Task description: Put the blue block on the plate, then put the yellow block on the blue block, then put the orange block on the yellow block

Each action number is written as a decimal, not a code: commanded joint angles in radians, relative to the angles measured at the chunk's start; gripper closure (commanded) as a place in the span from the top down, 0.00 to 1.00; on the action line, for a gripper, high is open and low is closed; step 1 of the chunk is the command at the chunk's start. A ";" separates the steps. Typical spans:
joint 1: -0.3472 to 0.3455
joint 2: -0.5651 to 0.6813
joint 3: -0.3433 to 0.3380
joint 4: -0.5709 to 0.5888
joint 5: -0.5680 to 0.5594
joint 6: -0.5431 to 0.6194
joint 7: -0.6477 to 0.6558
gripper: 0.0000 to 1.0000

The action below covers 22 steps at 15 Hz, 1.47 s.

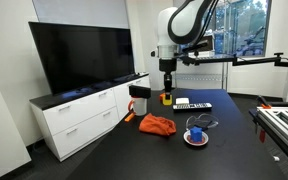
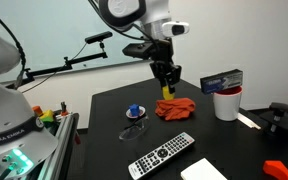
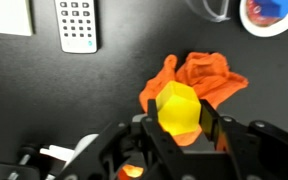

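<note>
My gripper (image 3: 181,115) is shut on the yellow block (image 3: 179,108) and holds it in the air above a crumpled orange cloth (image 3: 209,75). Both exterior views show the gripper (image 1: 167,95) (image 2: 167,92) above the black table with the yellow block (image 2: 167,91) between the fingers. The blue block (image 1: 195,133) (image 2: 134,109) sits on the small plate (image 1: 195,141) (image 2: 134,116), apart from the gripper. In the wrist view the plate (image 3: 252,24) is at the top right corner. An orange block (image 2: 275,167) lies at the table's near corner in an exterior view.
A remote control (image 2: 162,153) (image 3: 76,25) and a white box (image 2: 204,172) lie on the table. A white mug (image 2: 226,103) and a dark box (image 2: 222,80) stand behind the cloth (image 2: 174,108). A TV (image 1: 79,55) on a white cabinet stands beside the table.
</note>
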 commanded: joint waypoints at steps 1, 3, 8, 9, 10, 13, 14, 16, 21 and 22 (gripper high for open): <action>0.083 -0.170 -0.005 -0.175 0.060 0.032 -0.143 0.19; 0.146 -0.221 -0.010 -0.245 0.058 0.040 -0.165 0.19; 0.254 -0.256 -0.022 -0.301 0.024 0.050 -0.185 0.19; 0.265 -0.267 -0.025 -0.311 0.018 0.057 -0.194 0.19; 0.272 -0.270 -0.028 -0.311 0.013 0.062 -0.204 0.19; 0.279 -0.263 -0.037 -0.307 0.000 0.072 -0.229 0.19; 0.278 -0.260 -0.039 -0.307 -0.005 0.071 -0.239 0.19; 0.275 -0.259 -0.042 -0.308 -0.018 0.054 -0.256 0.19; 0.263 -0.253 -0.037 -0.312 -0.095 0.025 -0.263 0.19; 0.263 -0.253 -0.037 -0.314 -0.109 0.019 -0.263 0.19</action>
